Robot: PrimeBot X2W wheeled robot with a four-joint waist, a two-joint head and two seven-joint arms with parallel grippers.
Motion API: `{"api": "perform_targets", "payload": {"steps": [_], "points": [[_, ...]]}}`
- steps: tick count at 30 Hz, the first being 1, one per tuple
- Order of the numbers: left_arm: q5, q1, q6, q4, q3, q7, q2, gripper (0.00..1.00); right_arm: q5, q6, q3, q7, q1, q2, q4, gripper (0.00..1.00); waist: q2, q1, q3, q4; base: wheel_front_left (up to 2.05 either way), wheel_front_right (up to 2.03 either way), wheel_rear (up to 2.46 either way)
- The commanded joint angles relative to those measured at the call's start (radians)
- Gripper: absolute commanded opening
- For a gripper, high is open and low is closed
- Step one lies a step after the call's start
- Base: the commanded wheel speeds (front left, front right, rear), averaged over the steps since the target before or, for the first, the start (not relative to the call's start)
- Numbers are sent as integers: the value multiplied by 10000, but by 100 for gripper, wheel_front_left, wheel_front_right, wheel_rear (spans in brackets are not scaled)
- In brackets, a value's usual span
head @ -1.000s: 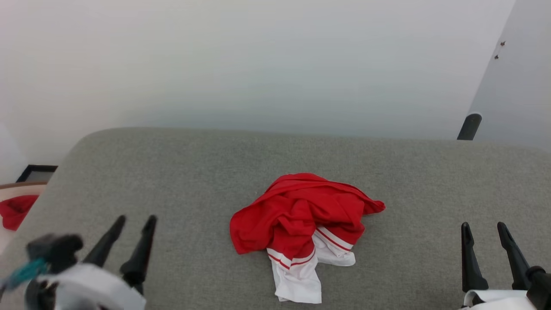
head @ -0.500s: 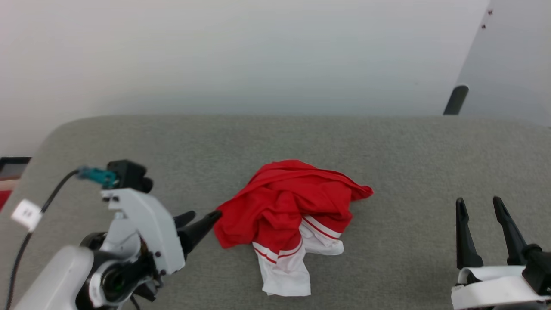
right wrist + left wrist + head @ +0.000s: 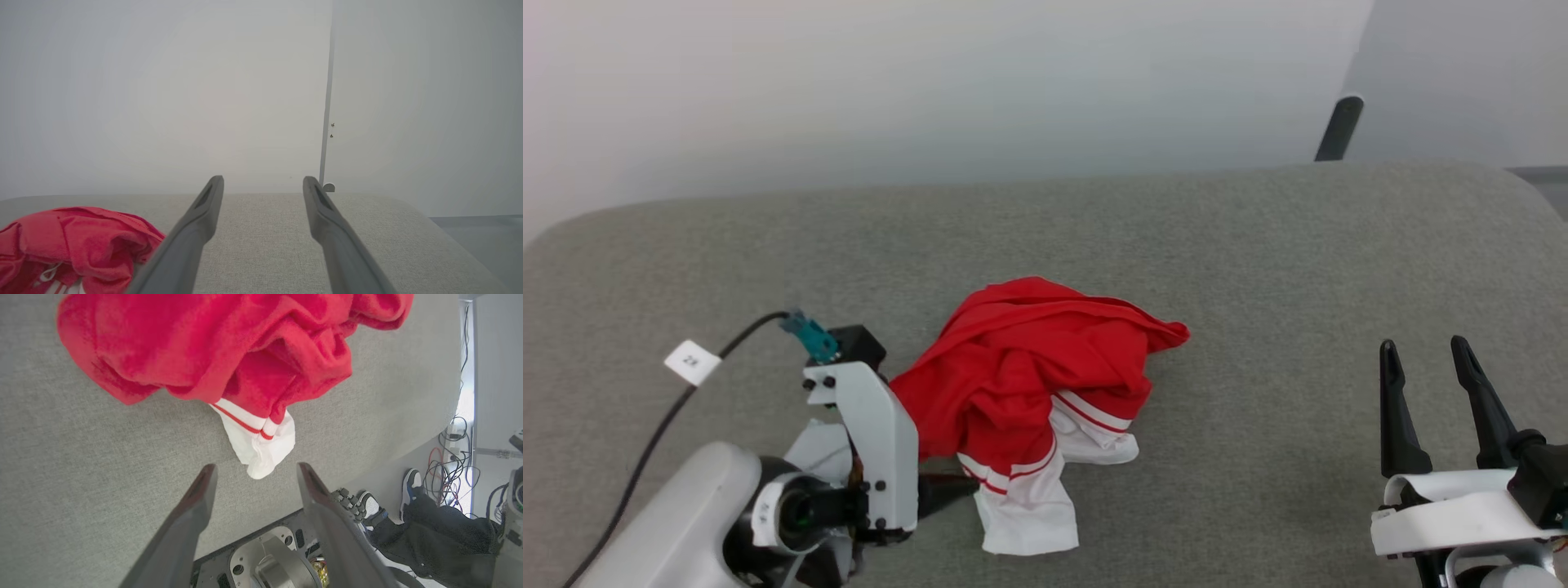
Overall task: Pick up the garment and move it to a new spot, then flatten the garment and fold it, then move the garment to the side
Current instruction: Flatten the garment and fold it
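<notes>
The garment [image 3: 1029,367] is a crumpled red T-shirt with white striped sleeves, lying in a heap in the middle of the grey fabric-covered table [image 3: 1258,245]. My left gripper [image 3: 956,490] lies low at the heap's near left side, pointing sideways at the white sleeve [image 3: 1025,523]. In the left wrist view the left gripper [image 3: 255,471] is open, its tips just short of the white sleeve [image 3: 265,449], with the red body of the garment [image 3: 204,347] beyond. My right gripper [image 3: 1421,347] stands open at the lower right, well clear of the cloth. The right gripper [image 3: 263,179] holds nothing, and the garment [image 3: 77,241] shows at its lower left.
A black cable with a white tag [image 3: 690,359] trails from my left wrist over the table. A dark post [image 3: 1335,131] stands behind the far right edge, before a pale wall. Past the near edge are a person's shoes [image 3: 410,486], dark trousers and floor cables [image 3: 445,473].
The head camera has shifted. My left arm swung in from the lower left, turned its fingers sideways and came down beside the white sleeve. The right gripper has shifted a little away from the garment, which has not moved.
</notes>
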Motion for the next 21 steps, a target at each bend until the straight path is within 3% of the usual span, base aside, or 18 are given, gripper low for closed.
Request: {"api": "perform_targets", "payload": {"steps": [1, 9, 21], "points": [[62, -115, 32, 97, -84, 71, 9, 100, 20, -3, 22, -45, -153, 21, 26, 100, 0, 0, 174, -190, 0, 0, 0], [241, -316, -86, 981, -640, 498, -174, 100, 57, -3, 102, -51, -415, 21, 67, 100, 0, 0, 384, -500, 0, 0, 0], [432, -603, -584, 2578, -732, -176, -688, 100, 234, -3, 153, -34, -629, 21, -23, 100, 0, 0, 762, -842, 0, 0, 0]]}}
